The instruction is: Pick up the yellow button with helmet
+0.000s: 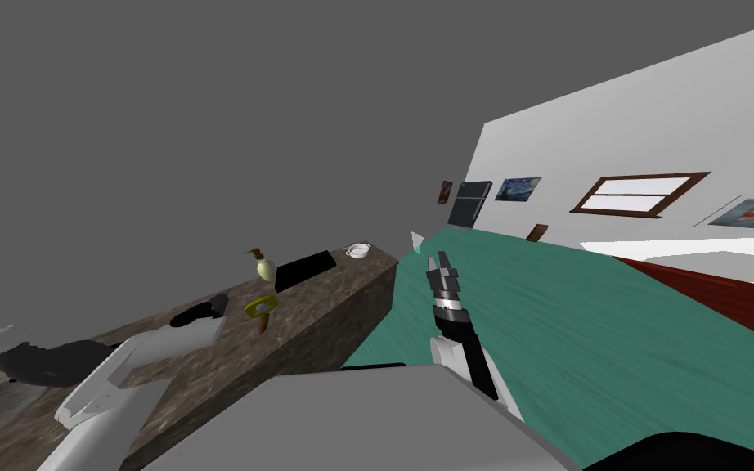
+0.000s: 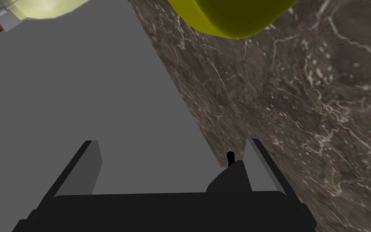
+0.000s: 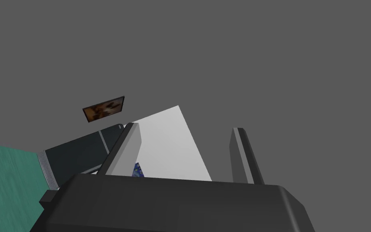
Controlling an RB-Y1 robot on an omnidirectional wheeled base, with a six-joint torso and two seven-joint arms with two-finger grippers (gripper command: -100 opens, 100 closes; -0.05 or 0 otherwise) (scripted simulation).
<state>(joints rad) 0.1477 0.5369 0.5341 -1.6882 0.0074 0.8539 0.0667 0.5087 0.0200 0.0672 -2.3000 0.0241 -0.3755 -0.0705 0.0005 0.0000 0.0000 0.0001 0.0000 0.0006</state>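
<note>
— Yellow button (image 1: 258,308): where does it sit?
— On the brown veined counter (image 1: 326,307), near its front edge. A pale bottle (image 1: 264,266) stands just beyond it. A black slab (image 1: 305,270) and a white bowl (image 1: 356,250) lie further along, well apart from it.
— State of the left gripper (image 2: 172,161)?
— Blades apart, nothing between them. The button lies ahead of the fingertips, not yet inside the gap, and off toward the counter-side blade. The other blade hangs against a plain grey plane.
— Step in hand?
— Judged: the approach. Shift the hand sideways over the counter until the button is centred between the blades, then advance. Close only once both blades flank the yellow bulk. Keep off the bottle, which is the nearest thing to knock.
— Orientation?
— From the head view, a rounded yellow part with a brown stub below it. The long axis appears to run from the yellow part to the stub, pointing toward the counter's front edge. Upright or lying: cannot tell. Grip across that axis.
— And the right gripper (image 3: 184,151)?
— Blades apart, empty, held over the green floor (image 1: 580,327).
</note>
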